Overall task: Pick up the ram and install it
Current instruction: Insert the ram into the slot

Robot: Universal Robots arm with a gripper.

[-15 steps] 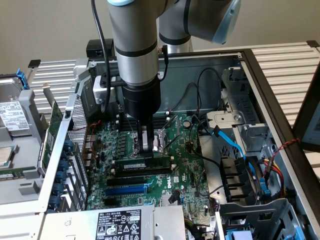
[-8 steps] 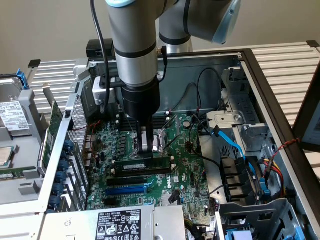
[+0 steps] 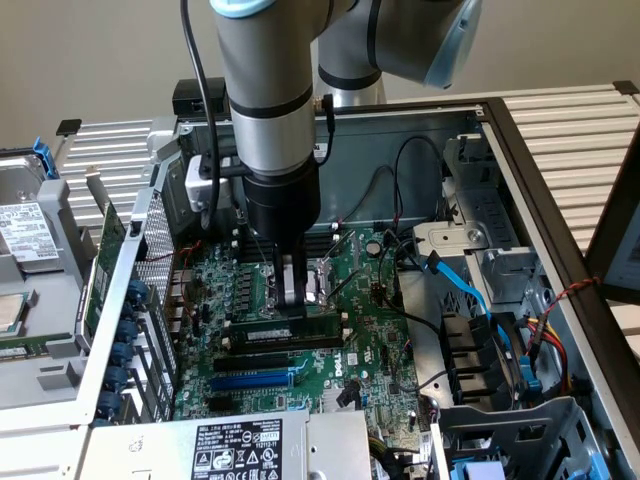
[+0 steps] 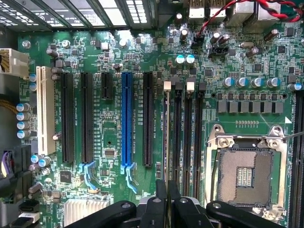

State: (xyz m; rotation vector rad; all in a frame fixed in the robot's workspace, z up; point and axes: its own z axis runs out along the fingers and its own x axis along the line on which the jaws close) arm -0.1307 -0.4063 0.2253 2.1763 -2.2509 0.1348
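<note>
Apparently the gripper [image 3: 298, 308] was closed on the ram [image 3: 285, 330]. Its fingers pinched near the stick's middle, and the stick stood on edge directly beneath them, low over the motherboard [image 3: 380, 350]. Whether the ram's lower edge already touched a slot I could not tell from the exterior view. In the wrist view the fingertips [image 4: 161, 194] sat nearly together, right above the row of memory slots [image 4: 183, 133], which ran straight ahead of the gripper.

The main risk was misalignment. The slots lay close side by side, so a small sideways offset could have landed the ram on a slot wall or in the neighbouring slot. If the stick had tilted in that narrow pinch, one end would have entered first and jammed. A key notch facing the wrong way would have turned downward force into bending. The open CPU socket [image 4: 247, 175] lay just beside the gripper, and a slip there could have damaged its contacts. The white latches [image 4: 167, 85] at the slots' far end had to stand open, or the ram would not seat.
</note>
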